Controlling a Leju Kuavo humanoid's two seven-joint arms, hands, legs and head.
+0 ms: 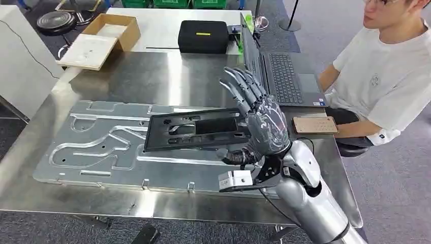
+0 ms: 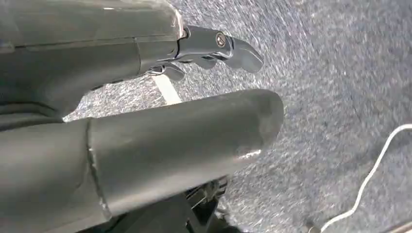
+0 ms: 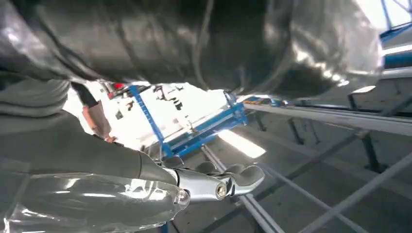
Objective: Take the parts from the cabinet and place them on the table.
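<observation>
Right hand [image 1: 256,124] is over the steel table [image 1: 152,76], by the near end of a black flat part [image 1: 195,131], fingers stretched out straight, nothing in it. The black part sits slightly tilted on a big grey machined plate [image 1: 101,147] that lies flat on the table. Left hand [image 2: 145,131] hangs down over grey carpet, thumb and fingers apart, nothing in it. The cabinet isn't something I can point at. Judgement: plate looks delivered, black part is already set down on it and released. Left to do: pull the hand clear, fetch any remaining parts. A person [image 1: 386,71] sits at a laptop [image 1: 284,76] beside the table.
</observation>
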